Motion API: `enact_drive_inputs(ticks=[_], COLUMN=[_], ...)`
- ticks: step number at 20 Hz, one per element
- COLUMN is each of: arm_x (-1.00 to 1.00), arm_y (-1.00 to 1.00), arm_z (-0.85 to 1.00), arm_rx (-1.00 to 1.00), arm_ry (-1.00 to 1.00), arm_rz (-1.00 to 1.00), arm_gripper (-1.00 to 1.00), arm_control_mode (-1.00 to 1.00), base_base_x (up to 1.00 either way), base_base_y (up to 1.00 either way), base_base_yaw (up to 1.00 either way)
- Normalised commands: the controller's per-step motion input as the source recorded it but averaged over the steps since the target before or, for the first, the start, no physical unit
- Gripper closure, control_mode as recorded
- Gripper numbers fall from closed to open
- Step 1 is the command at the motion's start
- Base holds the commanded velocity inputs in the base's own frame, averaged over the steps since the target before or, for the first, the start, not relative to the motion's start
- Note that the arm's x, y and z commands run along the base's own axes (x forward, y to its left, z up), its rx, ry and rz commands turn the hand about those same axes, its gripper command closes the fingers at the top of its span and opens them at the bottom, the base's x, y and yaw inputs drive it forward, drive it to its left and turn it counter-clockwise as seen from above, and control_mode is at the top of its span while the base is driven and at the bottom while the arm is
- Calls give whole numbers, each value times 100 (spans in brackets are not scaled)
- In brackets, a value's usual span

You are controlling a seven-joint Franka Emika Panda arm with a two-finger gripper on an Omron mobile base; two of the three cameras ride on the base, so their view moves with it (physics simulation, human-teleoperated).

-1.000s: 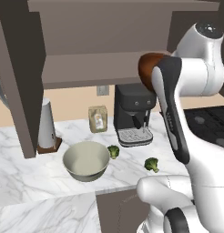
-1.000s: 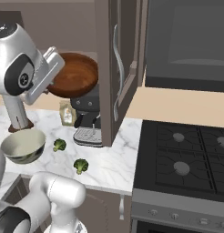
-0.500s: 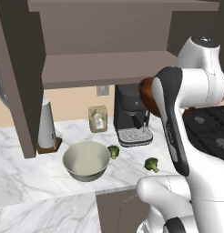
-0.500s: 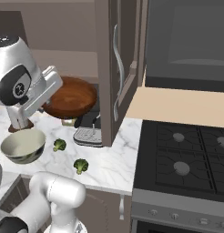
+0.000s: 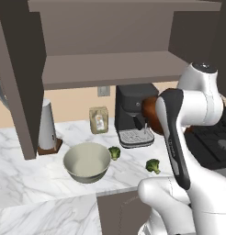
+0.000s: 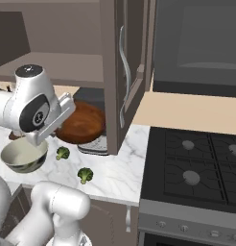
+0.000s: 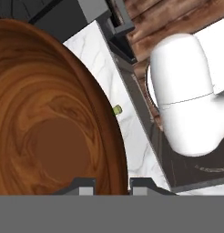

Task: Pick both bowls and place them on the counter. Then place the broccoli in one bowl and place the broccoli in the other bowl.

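Note:
The glossy red-brown bowl (image 6: 84, 122) hangs tilted in the air in front of the coffee machine, above the counter (image 6: 121, 169). My gripper (image 7: 113, 185) is shut on its rim, one fingertip (image 7: 86, 184) inside the bowl (image 7: 50, 127) and the other outside. In the left base view my arm covers most of that bowl (image 5: 150, 114). The pale grey-cream bowl (image 5: 87, 161) stands upright on the counter (image 5: 23, 183), with nothing in it. One broccoli (image 5: 114, 152) lies beside it. A second broccoli (image 5: 153, 165) lies nearer the counter's front edge.
A black coffee machine (image 5: 133, 114) stands at the back of the counter, with a small bag (image 5: 99, 120) and a white cylinder (image 5: 47, 131) to its left. An open cabinet door (image 6: 122, 72) hangs beside the held bowl. The black stovetop (image 6: 196, 168) lies to the right.
The red-brown bowl has come down in my grip, from shelf height to in front of the coffee machine. The pale bowl and both broccoli have not moved.

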Motion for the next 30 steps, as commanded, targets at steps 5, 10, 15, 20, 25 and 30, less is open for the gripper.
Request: enact_drive_inputs(ticks=[5, 10, 15, 20, 25, 30], arm_x=[31, 26, 19, 25, 33, 21], arm_y=[-21, -34, -26, -25, -17, -21], arm_z=[-57, -32, -17, -29, -38, -46], arm_rx=[0, 0, -1, 0, 1, -2], arm_ry=[0, 0, 0, 8, 21, 8], arm_rz=[11, 4, 0, -1, -1, -8], arm_gripper=[100, 100, 100, 100, 100, 100], arm_control_mode=[-100, -100, -100, -100, -100, -100], base_base_x=[0, 0, 0, 0, 0, 0], base_base_y=[0, 0, 0, 0, 0, 0], base_base_yaw=[0, 0, 0, 0, 0, 0])
